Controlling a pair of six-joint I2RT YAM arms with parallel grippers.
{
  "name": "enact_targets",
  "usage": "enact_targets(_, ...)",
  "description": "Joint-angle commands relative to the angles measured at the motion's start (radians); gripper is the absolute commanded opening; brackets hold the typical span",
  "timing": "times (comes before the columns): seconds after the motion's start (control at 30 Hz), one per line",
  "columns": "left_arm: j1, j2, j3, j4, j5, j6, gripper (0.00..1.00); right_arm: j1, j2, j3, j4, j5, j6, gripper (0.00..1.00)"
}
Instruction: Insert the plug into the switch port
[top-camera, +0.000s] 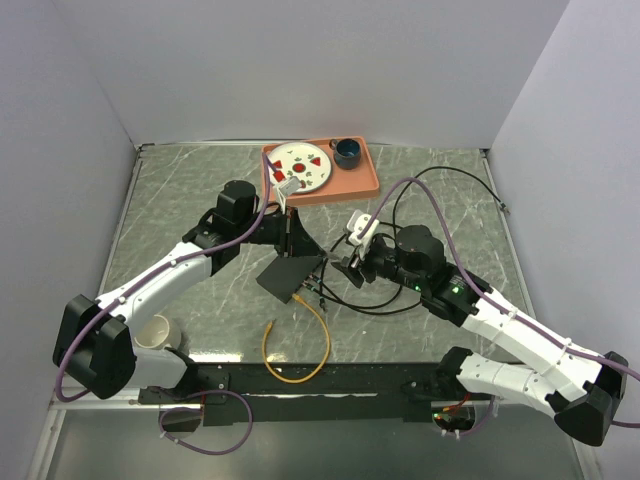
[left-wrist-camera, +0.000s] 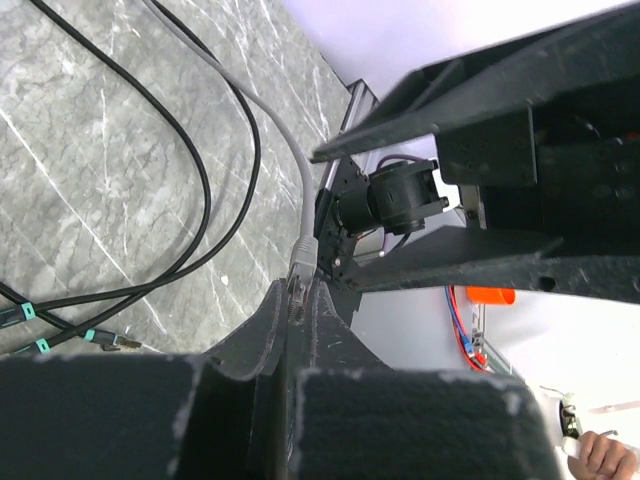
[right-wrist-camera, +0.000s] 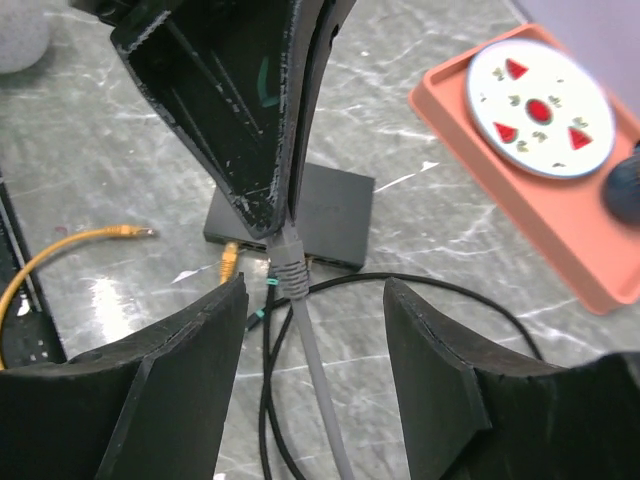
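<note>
A yellow cable (right-wrist-camera: 229, 265) enters the near edge of the black switch (right-wrist-camera: 335, 210) at its 7 o'clock corner. Just right of it, the left gripper (right-wrist-camera: 283, 215) is clamped on the grey plug (right-wrist-camera: 287, 262), which hides the switch port, so I cannot tell whether it is seated. At 6 o'clock the right gripper (right-wrist-camera: 315, 292) stands apart, straddling the grey cord (right-wrist-camera: 320, 400).

Orange tray (top-camera: 362, 184), plate (top-camera: 322, 171), yellow cable (right-wrist-camera: 108, 234), white cup (top-camera: 158, 332)

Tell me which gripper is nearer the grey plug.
Left. The left gripper is pinched shut on the grey plug; the right gripper, jaws open, sits just behind it, straddling the grey cable.
</note>
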Motion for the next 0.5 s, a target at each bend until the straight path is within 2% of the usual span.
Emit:
enact_targets(0.0,-0.004,-0.001,0.057,0.027,-0.014,-0.042,0.01,0.035,-0.02,0.0,0.009,0.082,-0.059,0.64)
enact_targets(0.33,-0.004,0.016,0.075,0.013,-0.003,-0.05,0.01,0.105,0.027,0.009,0.004,0.168,-0.093,0.64)
enact_targets(0.47,-0.004,0.015,0.075,0.008,0.003,-0.045,0.01,0.118,0.056,0.025,0.012,0.186,-0.097,0.57)
